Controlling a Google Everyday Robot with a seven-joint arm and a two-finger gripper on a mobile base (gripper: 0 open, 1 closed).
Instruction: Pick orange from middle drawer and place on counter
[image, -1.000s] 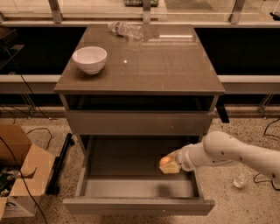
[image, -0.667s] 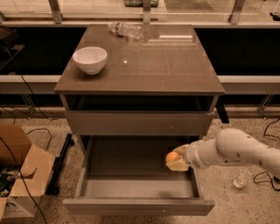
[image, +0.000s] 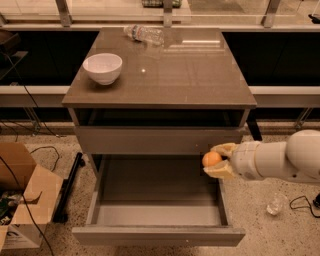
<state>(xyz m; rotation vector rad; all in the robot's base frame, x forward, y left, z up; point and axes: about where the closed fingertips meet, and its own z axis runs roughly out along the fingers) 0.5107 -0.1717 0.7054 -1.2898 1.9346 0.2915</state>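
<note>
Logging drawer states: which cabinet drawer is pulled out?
The lower one, the middle drawer: pulled out, floor bare; the drawer above is shut. The gripper holds the orange over its right wall.

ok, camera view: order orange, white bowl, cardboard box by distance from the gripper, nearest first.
1. orange: held in the gripper, over the right side of the open middle drawer.
2. white bowl: up and left, on the left of the counter.
3. cardboard box: on the floor, far left.
</note>
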